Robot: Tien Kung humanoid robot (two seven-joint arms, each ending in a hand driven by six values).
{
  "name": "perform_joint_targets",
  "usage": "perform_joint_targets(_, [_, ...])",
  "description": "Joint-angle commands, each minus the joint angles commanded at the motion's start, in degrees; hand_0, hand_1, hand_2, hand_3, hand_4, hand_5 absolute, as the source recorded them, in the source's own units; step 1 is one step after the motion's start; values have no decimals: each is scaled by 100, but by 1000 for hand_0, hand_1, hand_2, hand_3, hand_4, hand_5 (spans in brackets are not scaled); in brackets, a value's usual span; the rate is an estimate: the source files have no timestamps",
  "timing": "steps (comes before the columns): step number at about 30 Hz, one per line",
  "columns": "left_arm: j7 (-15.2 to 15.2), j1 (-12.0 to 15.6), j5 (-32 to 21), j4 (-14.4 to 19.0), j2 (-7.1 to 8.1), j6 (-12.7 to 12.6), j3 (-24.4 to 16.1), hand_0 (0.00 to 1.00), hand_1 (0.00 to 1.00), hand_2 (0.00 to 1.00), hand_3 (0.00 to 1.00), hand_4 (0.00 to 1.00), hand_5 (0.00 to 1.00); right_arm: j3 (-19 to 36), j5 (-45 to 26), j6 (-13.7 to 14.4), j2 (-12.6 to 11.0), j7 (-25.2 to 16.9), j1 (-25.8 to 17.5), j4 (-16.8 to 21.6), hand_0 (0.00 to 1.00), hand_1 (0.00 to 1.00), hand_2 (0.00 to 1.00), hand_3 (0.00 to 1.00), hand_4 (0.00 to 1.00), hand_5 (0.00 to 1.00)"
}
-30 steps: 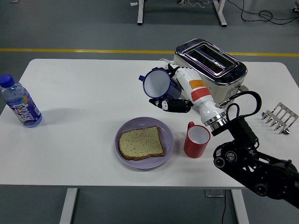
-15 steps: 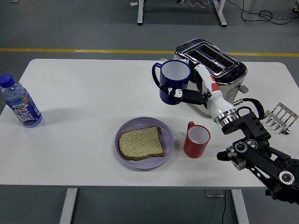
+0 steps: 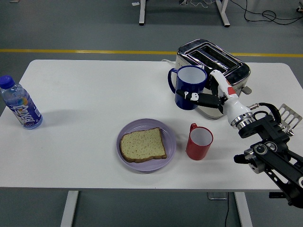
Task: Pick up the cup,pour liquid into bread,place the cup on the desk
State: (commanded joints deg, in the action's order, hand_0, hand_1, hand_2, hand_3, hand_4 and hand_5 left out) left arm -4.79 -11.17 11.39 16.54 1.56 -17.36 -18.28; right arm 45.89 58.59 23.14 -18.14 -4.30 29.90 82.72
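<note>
The right hand (image 3: 208, 97) is holding the blue cup (image 3: 190, 88) upright beside the toaster (image 3: 222, 64), above the worktop (image 3: 85, 94); bread (image 3: 143, 144) is lying on the purple plate (image 3: 168, 130), near a red cup (image 3: 199, 142).

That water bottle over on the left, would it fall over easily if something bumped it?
Probably, yes. The water bottle stands upright, tall and narrow on a small base, so a sideways push would likely tip it. Its round body would then probably roll. It looks like thin plastic, so it may flex when squeezed.
</note>
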Motion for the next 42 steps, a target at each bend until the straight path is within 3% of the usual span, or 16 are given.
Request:
perform_joint_targets(14, [23,7,-38,1,-6,5,31,683,691,696,548,254,998,824,282,102,-462,-6,-735,202,419,312,450,464,748,2])
perform_joint_targets(19, [14,8,-9,0,-5,11,16,683,691,696,548,254,998,1178,410,264,-591,-68,-1058,242,418,314,451,464,748,2])
perform_joint_targets(28, [-30,13,104,0,-37,17,-49,683,691,695,547,254,998,1831,581,549,-595,-391,-1655,176,416,315,452,464,747,2])
perform_joint_targets(42, [-44,24,158,-2,-53,20,-85,683,689,695,548,253,998,2328,856,753,-522,-588,-2227,87,417,315,452,466,746,2])
